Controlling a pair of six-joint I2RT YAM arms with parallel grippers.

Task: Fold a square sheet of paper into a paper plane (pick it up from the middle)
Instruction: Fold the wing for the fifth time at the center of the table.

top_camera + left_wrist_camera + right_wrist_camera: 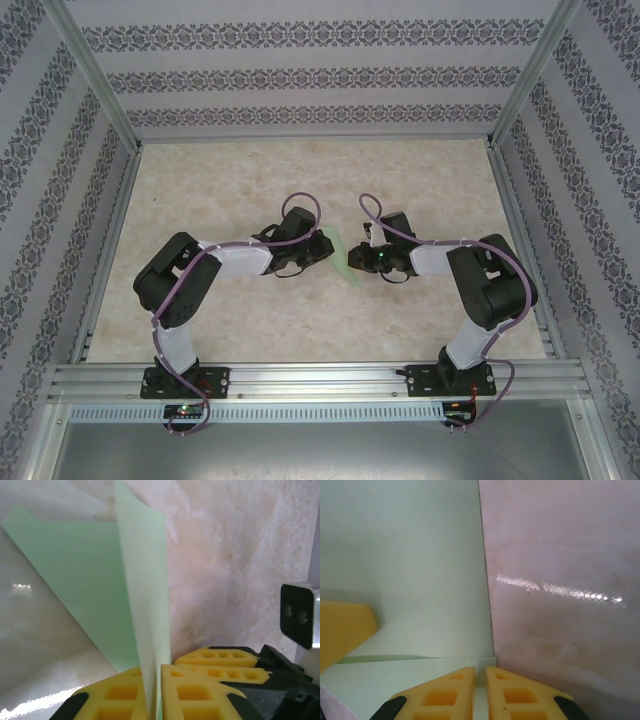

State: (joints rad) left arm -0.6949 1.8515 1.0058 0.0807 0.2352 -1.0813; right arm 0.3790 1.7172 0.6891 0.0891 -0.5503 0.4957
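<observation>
Now, with left fingers (pixel 200 687) pinching the thin pale green square sheet of paper (pixel 75 575), bring right fingers to its edge before creasing.

We take this for a robotics lab test cell, not a lived-in room. The bench (pixel 300 180), with its pale marble-look top, is boxed in on the left, right and far sides by patterned panels (pixel 310 60) hung on bare aluminium posts (pixel 95 75). A slotted aluminium rail (pixel 320 378) runs along the near edge. Two black-and-white robot arms, the left arm (pixel 185 290) and the right arm (pixel 480 290), are bolted to it, with purple cables (pixel 300 194) looped along them. Nearer than the rail lies plain grey sheet metal (pixel 320 450).
</observation>
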